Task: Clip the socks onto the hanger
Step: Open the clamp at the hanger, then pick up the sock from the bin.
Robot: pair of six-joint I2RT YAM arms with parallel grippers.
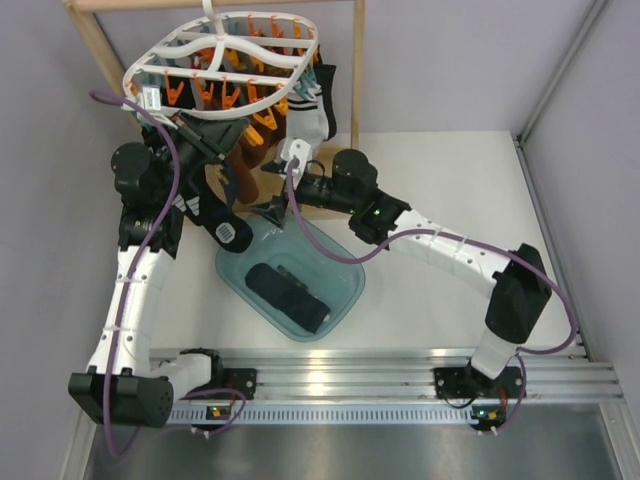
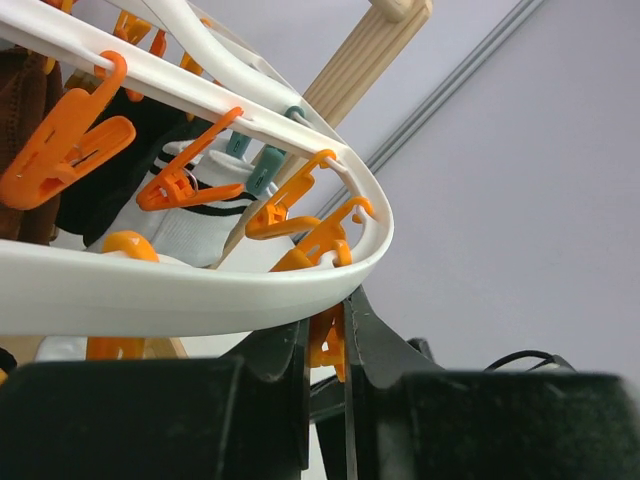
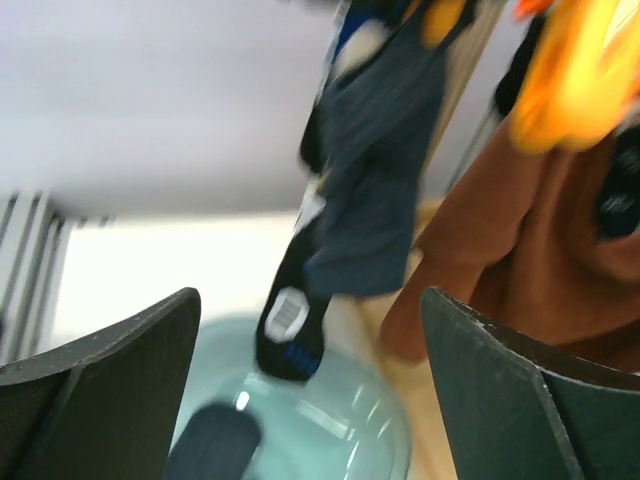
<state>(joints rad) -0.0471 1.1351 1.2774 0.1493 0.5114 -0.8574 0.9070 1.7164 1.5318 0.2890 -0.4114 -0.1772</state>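
The top camera looks steeply down from above and behind the arm bases. It takes in the whole table [image 1: 430,200], with the hanger [image 1: 215,50] at the far edge and the basin [image 1: 238,268] in the middle.

The left wrist camera sits very close under the hanger's rim [image 2: 200,290]. It faces upward past the clips [image 2: 70,140] to the wall, and the left hand [image 2: 326,335] fills its bottom edge.

The right wrist camera is blurred. It looks roughly level at a hanging dark sock [image 3: 375,190] nearby, with the right hand [image 3: 310,300] framing its lower corners.

The top and right wrist cameras both show the basin [image 3: 340,420]. The brown sock [image 1: 250,165] [image 2: 25,110] [image 3: 520,260] appears in all three.
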